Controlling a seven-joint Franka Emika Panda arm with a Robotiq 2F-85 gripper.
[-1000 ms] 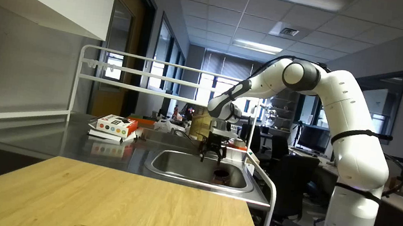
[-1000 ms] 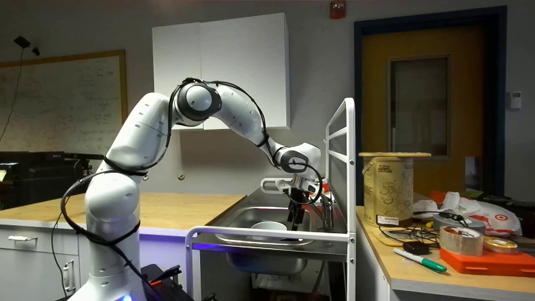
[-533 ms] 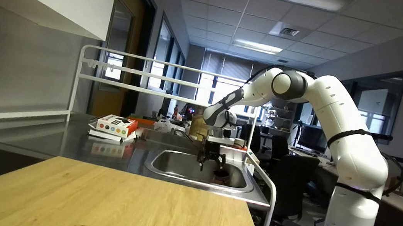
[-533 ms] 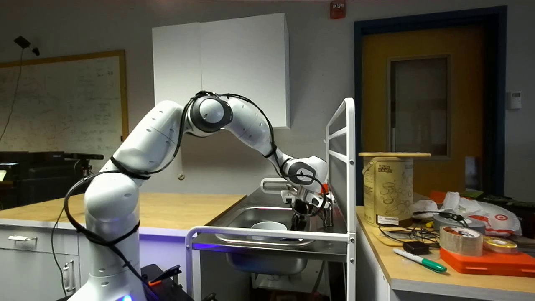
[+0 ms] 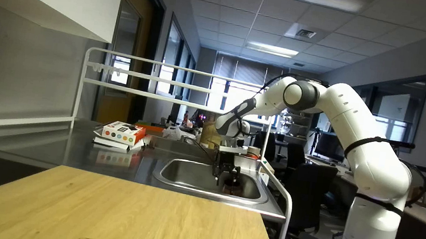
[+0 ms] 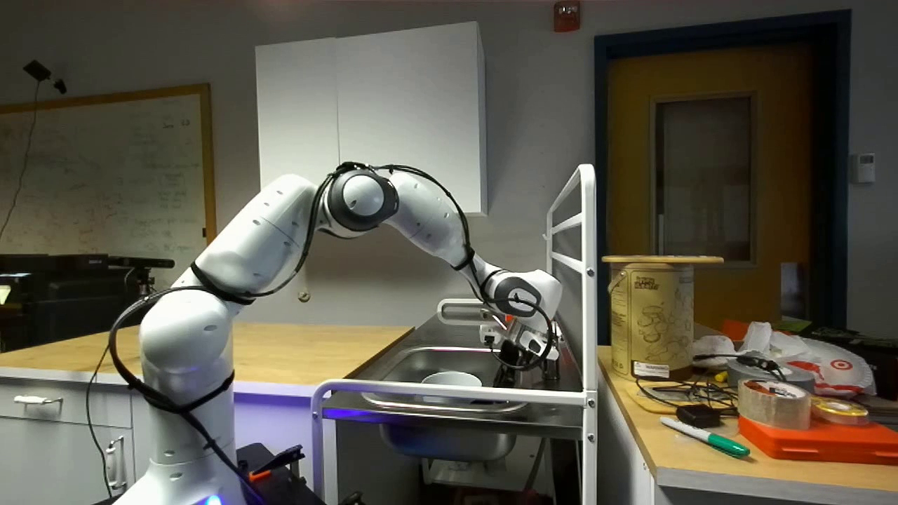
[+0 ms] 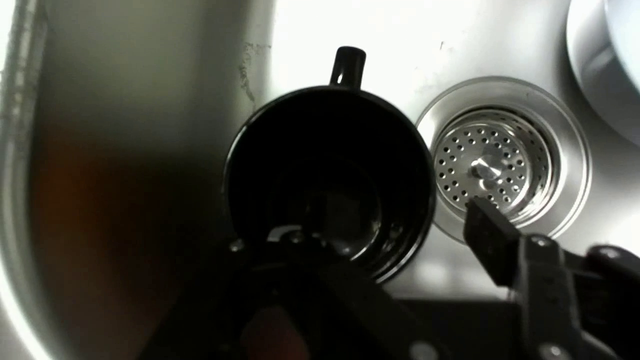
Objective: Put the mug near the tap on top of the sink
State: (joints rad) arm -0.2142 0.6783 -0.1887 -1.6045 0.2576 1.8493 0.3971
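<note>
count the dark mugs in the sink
1: the dark mug, upright in the sink beside the drain. No second one shows, though the gripper hides part of the sink.

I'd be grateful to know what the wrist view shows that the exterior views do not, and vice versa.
Only the wrist view shows the drain strainer and, clearly, the mug's handle. Only the exterior views show the tap, the white arm and the wooden counter. Both share the sink, the open hand and, in an exterior view, the mug.
</note>
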